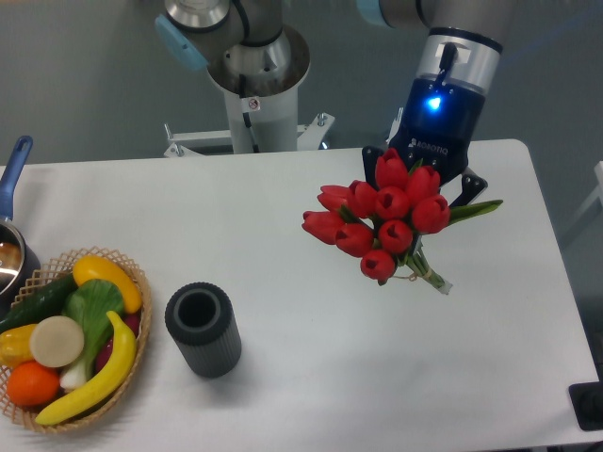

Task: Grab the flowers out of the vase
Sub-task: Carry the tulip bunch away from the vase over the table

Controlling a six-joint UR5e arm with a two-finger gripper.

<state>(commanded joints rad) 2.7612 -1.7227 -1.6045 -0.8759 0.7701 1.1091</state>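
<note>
The flowers [382, 218], a bunch of red tulip buds with green leaves and bound pale stems, hang over the right half of the table. My gripper [426, 193] is behind and above the bunch and is shut on it; the buds hide its fingertips. The stem ends point down to the right. The vase [203, 330], a dark grey ribbed cylinder, stands upright at the front left with its round mouth empty, well apart from the flowers.
A wicker basket [132, 273] of fruit and vegetables sits at the left front edge. A blue-handled metal pot [11, 247] is cut off by the left border. The arm's base column [256, 75] stands behind the table.
</note>
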